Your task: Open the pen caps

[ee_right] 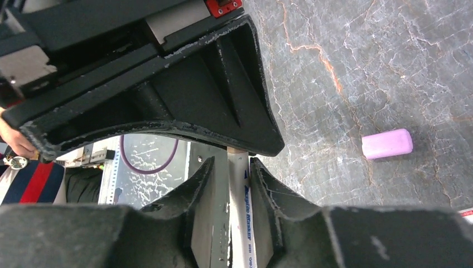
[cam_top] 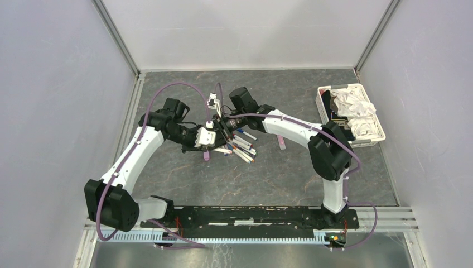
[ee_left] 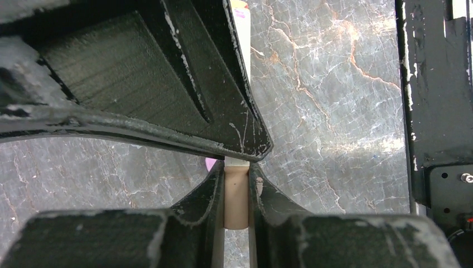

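Note:
My left gripper (ee_left: 236,167) is shut on a short tan pen cap (ee_left: 236,192), whose white barrel (ee_left: 241,39) runs up past the other gripper's finger. My right gripper (ee_right: 239,162) is closing on that white pen barrel (ee_right: 241,195), which has blue print on it. In the top view both grippers meet over the table's middle, left (cam_top: 217,138) and right (cam_top: 227,127), just above a pile of white pens (cam_top: 244,148). A loose pink cap (ee_right: 387,143) lies on the table, also seen from above (cam_top: 207,156).
A white basket (cam_top: 381,134) of white cloth stands at the right. A pink pen piece (cam_top: 280,142) lies right of the pile. The table is dark marble with walls at the back and sides.

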